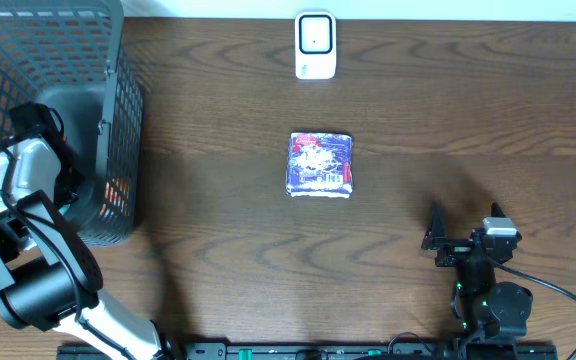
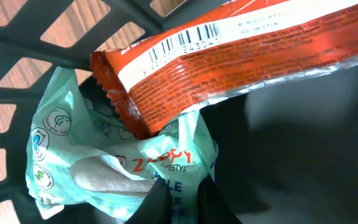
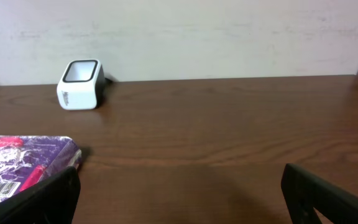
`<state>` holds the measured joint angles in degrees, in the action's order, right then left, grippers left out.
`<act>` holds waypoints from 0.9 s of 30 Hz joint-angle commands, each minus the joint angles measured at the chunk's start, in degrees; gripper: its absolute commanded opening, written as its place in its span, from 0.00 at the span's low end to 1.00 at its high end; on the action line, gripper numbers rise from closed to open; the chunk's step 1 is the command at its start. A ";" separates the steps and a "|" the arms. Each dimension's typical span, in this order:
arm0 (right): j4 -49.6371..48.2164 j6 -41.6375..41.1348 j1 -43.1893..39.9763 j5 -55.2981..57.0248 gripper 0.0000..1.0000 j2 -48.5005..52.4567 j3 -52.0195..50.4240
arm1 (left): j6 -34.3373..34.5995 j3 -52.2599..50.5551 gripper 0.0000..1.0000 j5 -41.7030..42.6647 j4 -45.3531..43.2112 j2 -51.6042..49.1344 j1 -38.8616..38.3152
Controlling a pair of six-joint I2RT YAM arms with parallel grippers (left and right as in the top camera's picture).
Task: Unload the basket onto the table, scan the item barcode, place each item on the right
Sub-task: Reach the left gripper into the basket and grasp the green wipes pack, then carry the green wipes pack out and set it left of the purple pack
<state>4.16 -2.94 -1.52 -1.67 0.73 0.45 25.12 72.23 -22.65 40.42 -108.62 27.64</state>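
Grip status: I read the left pincer (image 2: 180, 198) as fully closed, its tips pinching the lower edge of the green packet (image 2: 61, 155) at the bottom of the left wrist view. The packet lies inside the basket (image 1: 68, 60), upper left of the overhead frame. It sits directly ahead of the tips, under an orange wrapper (image 2: 229, 56) that runs diagonally. The scanner (image 1: 315, 45) sits top centre, well apart. The left arm folds down into the basket. The right pincer (image 1: 463, 228) stands wide open and empty, lower right.
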 commanded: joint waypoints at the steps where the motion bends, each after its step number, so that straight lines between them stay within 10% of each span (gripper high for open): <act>1: 0.28 0.46 0.85 0.04 0.99 -0.24 -0.04 | 0.31 -0.57 0.07 2.80 2.58 0.57 0.52; 20: 0.28 0.44 0.85 0.04 0.99 -0.24 -0.04 | 7.96 0.07 0.07 38.82 -21.92 44.52 -0.83; 27: 0.28 0.46 0.85 0.04 0.99 -0.24 -0.04 | 3.30 0.07 0.07 48.15 -28.02 48.68 -19.37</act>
<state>4.16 -2.94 -1.52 -1.67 0.73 0.45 32.34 71.88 18.72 12.49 -59.72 16.43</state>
